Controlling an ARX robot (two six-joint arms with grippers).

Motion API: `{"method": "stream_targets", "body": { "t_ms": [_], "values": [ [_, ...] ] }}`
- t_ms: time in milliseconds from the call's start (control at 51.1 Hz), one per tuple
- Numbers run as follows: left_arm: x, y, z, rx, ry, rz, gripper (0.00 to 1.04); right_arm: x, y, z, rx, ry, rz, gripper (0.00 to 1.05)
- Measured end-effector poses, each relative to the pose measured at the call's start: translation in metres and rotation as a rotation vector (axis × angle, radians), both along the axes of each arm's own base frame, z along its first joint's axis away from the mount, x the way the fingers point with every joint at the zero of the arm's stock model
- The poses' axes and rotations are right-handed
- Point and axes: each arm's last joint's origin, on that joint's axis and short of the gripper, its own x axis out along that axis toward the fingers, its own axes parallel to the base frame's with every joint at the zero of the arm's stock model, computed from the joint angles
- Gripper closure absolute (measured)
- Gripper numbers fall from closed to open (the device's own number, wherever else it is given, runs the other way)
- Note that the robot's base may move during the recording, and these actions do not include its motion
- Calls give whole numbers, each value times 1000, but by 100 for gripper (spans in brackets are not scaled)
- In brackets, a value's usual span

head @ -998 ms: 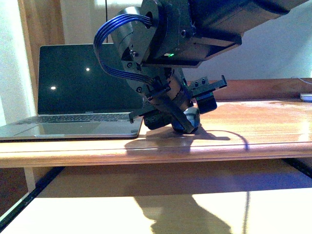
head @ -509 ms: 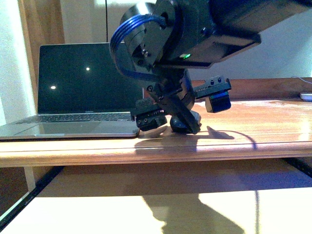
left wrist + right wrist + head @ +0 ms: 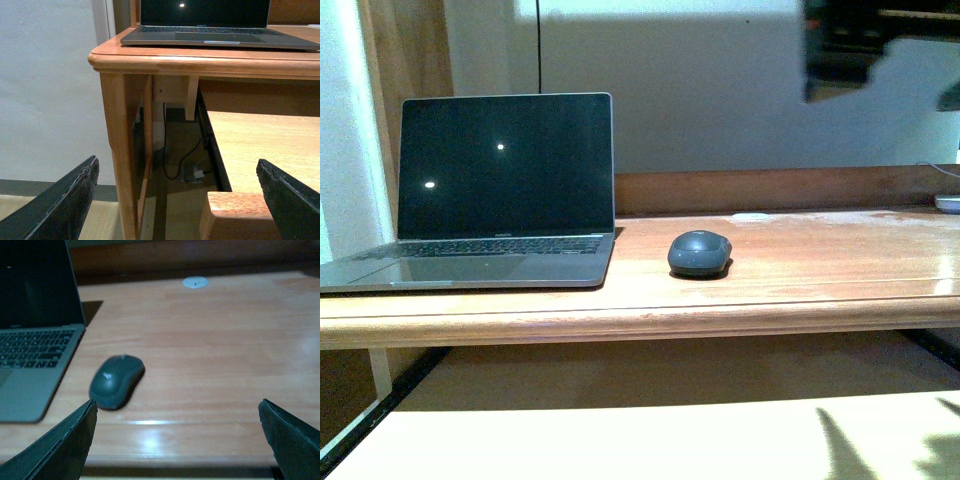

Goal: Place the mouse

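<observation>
The right gripper [image 3: 176, 405] gapes wide, empty, clear of the mouse [image 3: 116, 381] just beside the laptop [image 3: 30, 355]; left gripper [image 3: 176, 161] gapes wide, empty

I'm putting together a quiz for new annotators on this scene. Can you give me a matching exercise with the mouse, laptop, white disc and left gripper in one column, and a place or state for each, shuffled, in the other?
Things:
1. mouse
2. laptop
3. white disc
4. left gripper

Places or states:
A. lid up, screen dark
B. jaws wide apart, low in front of the desk
C. lying flat, far back on the desk
D. on the desk beside the laptop, with nothing gripping it

Pairs: 1-D, 2-A, 3-C, 4-B
</observation>
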Motion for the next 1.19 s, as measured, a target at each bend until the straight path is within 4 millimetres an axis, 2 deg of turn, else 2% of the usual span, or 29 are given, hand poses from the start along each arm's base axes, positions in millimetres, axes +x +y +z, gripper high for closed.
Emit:
{"method": "stream_targets", "body": {
  "t_ms": [78, 235, 411, 509, 666, 822, 920, 1057, 1194],
  "values": [
    [0, 0, 0, 0, 0, 0, 8, -17, -32, -19, -2, 24, 13, 7],
    [0, 0, 0, 0, 0, 0, 8, -37, -86, -55, -22, 75, 47, 7],
    [0, 0, 0, 0, 0, 0, 8, -49, -152, -93, -96, 136, 110, 7],
    [0, 0, 0, 0, 0, 0, 8, -52, -177, -108, -140, 171, 164, 7],
    [0, 0, 0, 0, 0, 0, 8, -61, -201, -122, -164, 204, 254, 7],
    [0, 0, 0, 0, 0, 0, 8, -71, -215, -137, -174, 242, 324, 7],
    [0, 0, 0, 0, 0, 0, 8, -84, -221, -156, -178, 291, 412, 7],
    [0, 0, 0, 0, 0, 0, 8, -96, -214, -181, -227, 325, 501, 7],
    [0, 0, 0, 0, 0, 0, 8, -100, -196, -191, -251, 311, 582, 7]
  ]
}}
